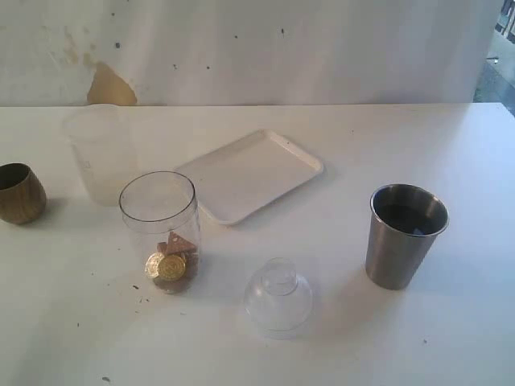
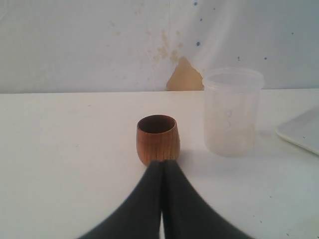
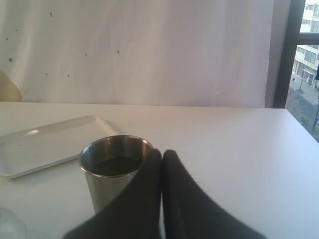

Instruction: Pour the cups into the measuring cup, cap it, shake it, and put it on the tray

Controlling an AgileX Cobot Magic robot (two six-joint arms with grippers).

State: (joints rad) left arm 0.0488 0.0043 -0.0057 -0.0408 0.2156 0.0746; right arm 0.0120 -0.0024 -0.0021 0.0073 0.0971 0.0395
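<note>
Left jaws pressed together, holding nothing, pointing at the wooden cup (image 2: 157,138); right jaws likewise (empty), by the steel tumbler (image 3: 117,169). Measuring cup (image 1: 160,229) stands on the worktop (image 1: 451,338), 8 o'clock from the tray (image 1: 249,173)

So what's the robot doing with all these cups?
Nothing is being held yet. The left gripper, shut, points at the brown wooden cup. The right gripper, also shut, faces the steel tumbler close up. The clear measuring cup stands uncapped, with gold coins at its bottom. The dome cap lies on the table beside it. The white tray has nothing on it.
</note>
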